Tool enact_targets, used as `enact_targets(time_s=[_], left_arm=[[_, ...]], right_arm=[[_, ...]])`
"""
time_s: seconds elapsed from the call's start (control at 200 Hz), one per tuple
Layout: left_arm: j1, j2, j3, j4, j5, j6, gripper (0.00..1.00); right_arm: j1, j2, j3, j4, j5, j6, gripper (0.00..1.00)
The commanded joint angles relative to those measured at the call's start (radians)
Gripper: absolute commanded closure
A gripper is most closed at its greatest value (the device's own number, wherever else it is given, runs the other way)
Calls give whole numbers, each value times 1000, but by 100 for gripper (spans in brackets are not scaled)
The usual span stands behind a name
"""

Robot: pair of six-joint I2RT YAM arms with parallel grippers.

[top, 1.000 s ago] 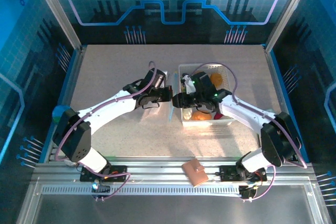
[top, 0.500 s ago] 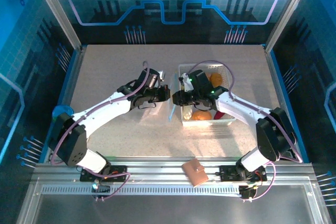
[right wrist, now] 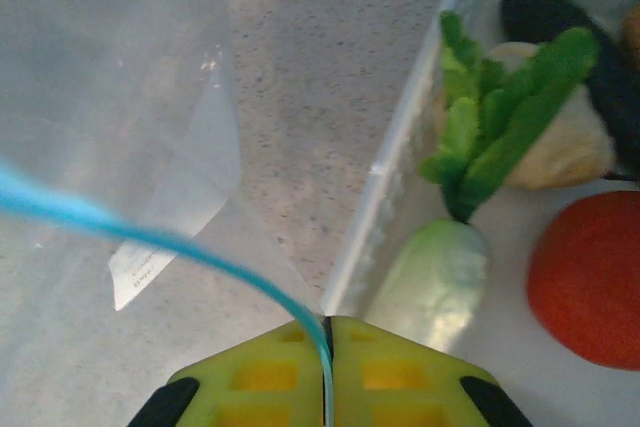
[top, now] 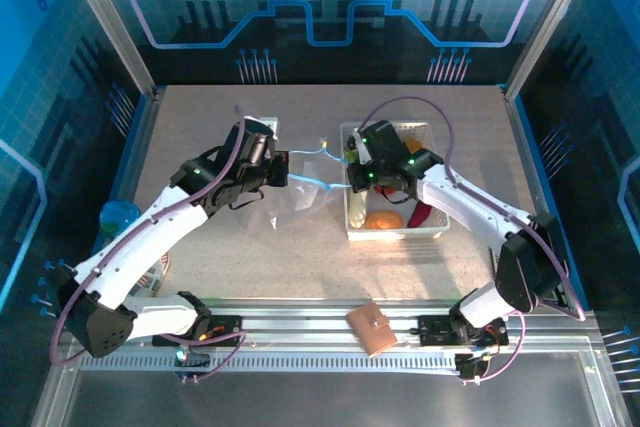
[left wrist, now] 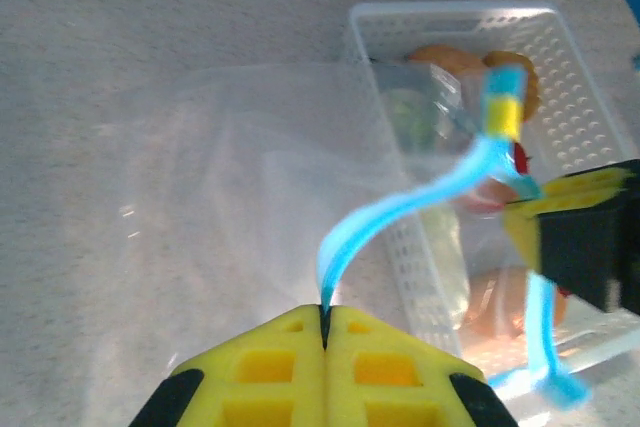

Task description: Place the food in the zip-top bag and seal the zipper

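Left hand [top: 281,167] and right hand [top: 352,177] are each clenched on the zipper [top: 315,183] of the zip-top bag [top: 295,209], beside the basket [top: 395,235] holding the food.

Nearest, a brown wallet [top: 371,327] lies on the front rail; further in, the left hand's [left wrist: 323,319] yellow pads press together on one end of the light-blue strip [left wrist: 400,212]; the right hand [right wrist: 327,332] pinches the other end just at the basket's left wall [right wrist: 400,177]; the strip curves loosely between them, lifted off the surface [top: 200,117]; the clear bag [left wrist: 230,167] hangs below it and seems to rest on the surface, though its outline is faint from above; in the white perforated basket sit an orange piece [top: 383,219], a red piece [right wrist: 590,282], a pale green one [right wrist: 435,282], leafy green on tan [right wrist: 500,117] and, furthest, a dark purple piece [right wrist: 580,37].
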Motion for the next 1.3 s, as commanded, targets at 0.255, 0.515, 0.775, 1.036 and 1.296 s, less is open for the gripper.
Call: enact_targets(time_s=[0.255,0.515,0.775,1.036,1.296], left_arm=[[7,18,32,-90,-17,25,100],[2,175,15,52,119,-10,100],[3,285,57,86,119,9,100],[8,375,93,102,138,9,100],[9,405,122,100,146,10,100]], right_arm=[[3,-45,52,-109,100,-79,89],[-7,51,71,-61,28,-76,86],[-40,65,51,-21,-22,-63,76],[-79,39,13,28,-95,-49,63],[-137,-74,-63,142,-236,27,29]])
